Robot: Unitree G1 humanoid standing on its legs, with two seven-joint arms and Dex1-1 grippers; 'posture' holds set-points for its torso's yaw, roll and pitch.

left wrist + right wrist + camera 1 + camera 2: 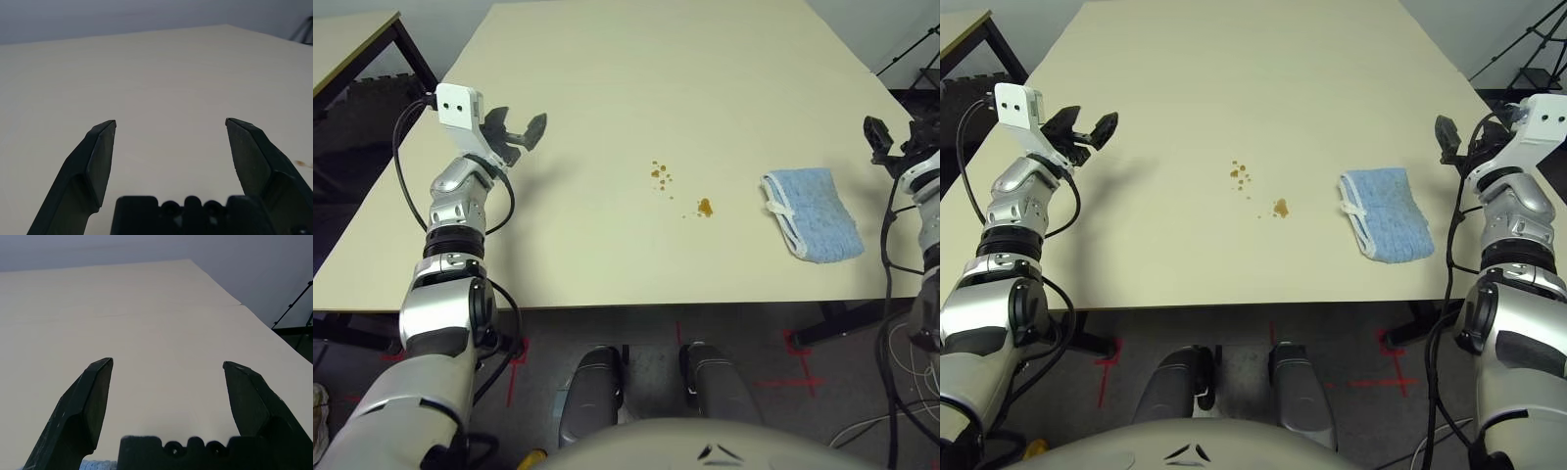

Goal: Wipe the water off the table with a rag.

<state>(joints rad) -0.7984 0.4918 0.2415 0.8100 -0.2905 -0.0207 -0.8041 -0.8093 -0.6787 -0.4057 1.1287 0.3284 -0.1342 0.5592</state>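
Observation:
The water shows as a cluster of tiny amber specks (660, 174) and one larger drop (705, 207) near the middle of the pale cream table (607, 59). To their right, near the table's right edge, lies the folded light blue rag (813, 225) with white edging. My left gripper (519, 127) hovers open and empty over the table's left side, well away from the water; its fingers (100, 156) stand wide apart. At the table's right edge, just right of the rag, my right gripper (1466, 137) is open and empty, its fingers (93, 401) spread over bare tabletop.
A second table (352, 39) stands at the far left beyond a gap. A black tripod stand (1528, 59) is off the table's far right corner. Red tape marks (798, 362) and loose cables lie on the floor in front.

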